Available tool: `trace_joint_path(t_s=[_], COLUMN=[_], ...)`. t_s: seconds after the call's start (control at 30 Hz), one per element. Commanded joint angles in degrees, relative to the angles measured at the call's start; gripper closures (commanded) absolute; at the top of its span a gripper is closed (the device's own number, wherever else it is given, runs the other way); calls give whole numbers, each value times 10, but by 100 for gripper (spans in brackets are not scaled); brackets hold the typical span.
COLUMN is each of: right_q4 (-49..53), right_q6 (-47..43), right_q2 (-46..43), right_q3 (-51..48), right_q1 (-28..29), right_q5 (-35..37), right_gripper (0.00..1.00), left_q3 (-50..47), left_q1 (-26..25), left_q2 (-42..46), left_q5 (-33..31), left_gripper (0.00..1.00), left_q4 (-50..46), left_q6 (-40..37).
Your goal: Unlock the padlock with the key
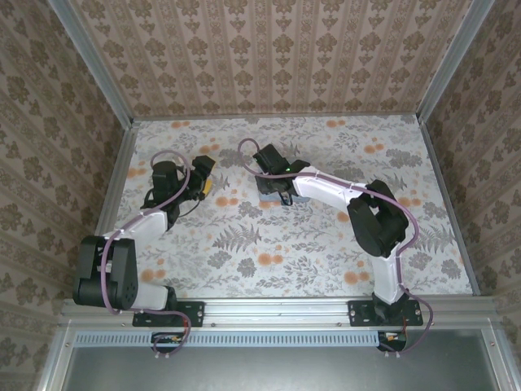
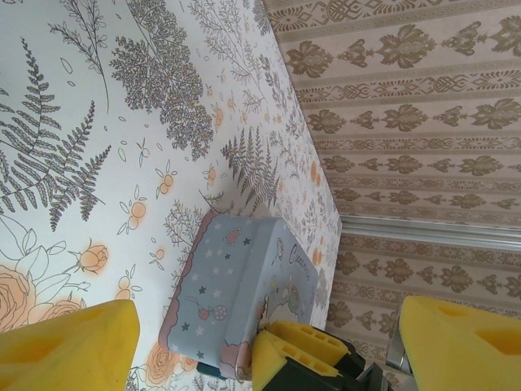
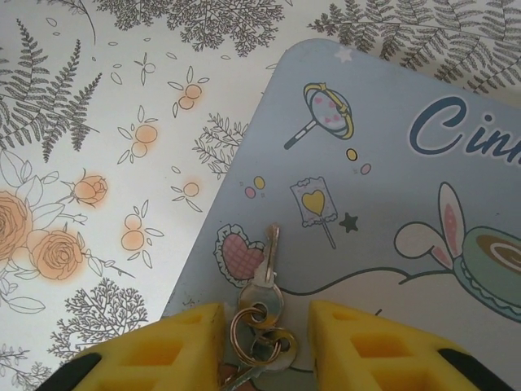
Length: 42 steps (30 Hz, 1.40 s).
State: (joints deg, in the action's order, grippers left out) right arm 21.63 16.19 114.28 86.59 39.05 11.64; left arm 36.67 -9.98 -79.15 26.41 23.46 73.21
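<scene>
The key (image 3: 269,254), small and silvery-gold, lies flat on the lid of the pale blue cartoon tin (image 3: 383,147), joined by a ring to a second key. My right gripper (image 3: 267,342) hangs just over the lid. Its yellow fingers (image 3: 163,354) stand apart on either side of the ring and key heads, the left one almost touching the ring. From the left wrist, the tin (image 2: 236,277) sits on the mat, with a dark teal bit that looks like the padlock (image 2: 207,371) peeking from under its near corner. My left gripper (image 2: 269,350) is wide open, facing the tin from the left.
The floral mat (image 1: 326,244) covers the table, walled by patterned panels on three sides. In the top view the left gripper (image 1: 206,175) is to the left of the tin and the right gripper (image 1: 275,181) is over the tin (image 1: 269,195) near the middle rear. The metal rail with the arm bases runs along the front.
</scene>
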Motion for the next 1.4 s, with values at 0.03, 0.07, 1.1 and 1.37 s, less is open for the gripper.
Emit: trace_joint_path(t_s=[0.03,0.07,1.1,1.37], right_q4=[5,4,-229,-357], right_q6=[-5,-4,185,302], right_q2=[11,10,-297,-362], right_q3=[-12,-13,-309,-409], right_q1=[-1,-1,-93,-108], right_q5=[9,9,-206,-237], right_gripper=[74,77,100,100], left_q3=[-8,-9,59,65], left_q1=[5,5,-128,-202], left_q2=[-5,-5,-23,-123], left_q5=[4,3,13,17], left_gripper=[15,15,13,17], left_q4=[1,1,12,197], left_q6=[-13,-13,-25,138])
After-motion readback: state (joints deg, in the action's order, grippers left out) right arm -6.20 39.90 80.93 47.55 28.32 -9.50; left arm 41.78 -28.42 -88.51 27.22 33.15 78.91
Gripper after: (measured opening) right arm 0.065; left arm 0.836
